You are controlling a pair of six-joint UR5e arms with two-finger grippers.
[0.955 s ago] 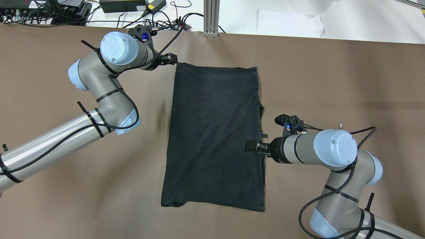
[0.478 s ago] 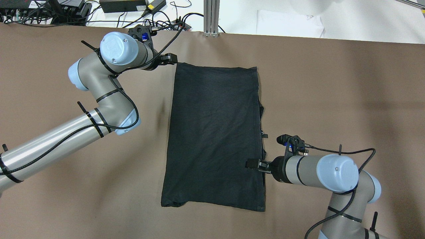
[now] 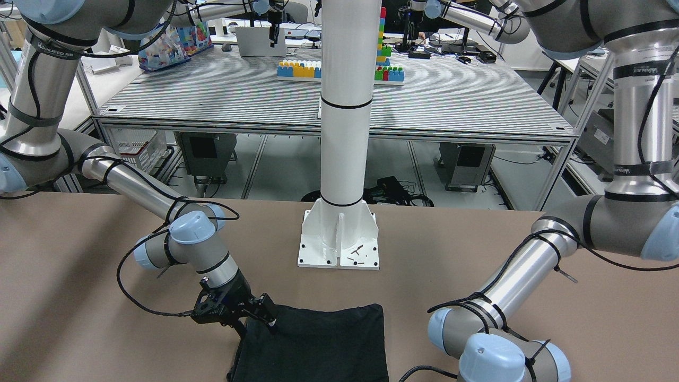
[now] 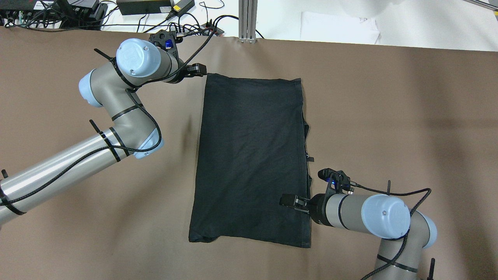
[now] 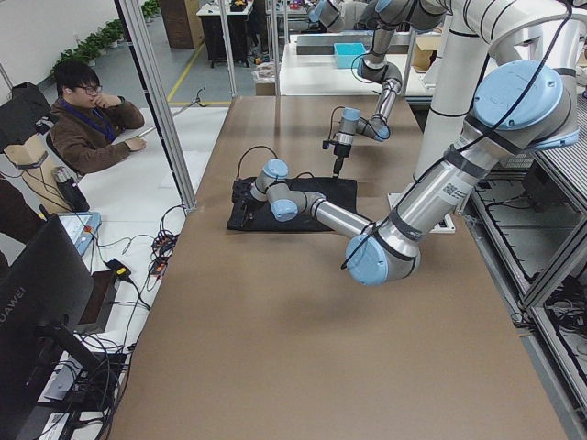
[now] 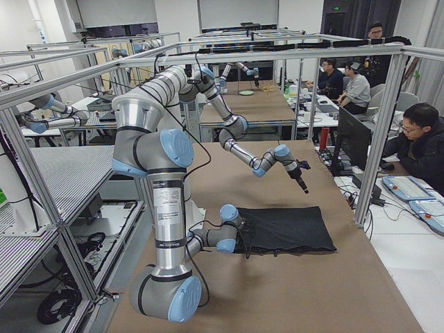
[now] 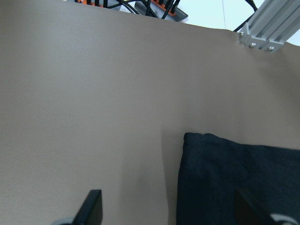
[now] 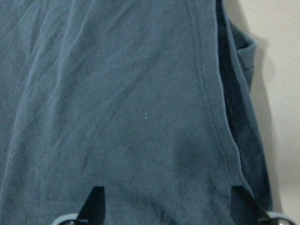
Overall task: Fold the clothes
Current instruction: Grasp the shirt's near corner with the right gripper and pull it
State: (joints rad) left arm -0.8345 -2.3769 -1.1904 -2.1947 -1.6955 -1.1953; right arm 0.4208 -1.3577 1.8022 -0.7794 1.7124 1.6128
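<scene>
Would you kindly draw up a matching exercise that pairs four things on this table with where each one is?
Things:
1. plain black fabric garment
2. left gripper
3. right gripper
4. white pole's square base plate

Places:
A. open, over the garment near its right edge
B. standing apart from the garment
C. lying flat on the brown table
D. open, at the garment's far left corner

Pairs: 1-C, 2-D, 3-A, 4-B

"huawei" stands on the back of the dark monitor (image 5: 41, 316).
</scene>
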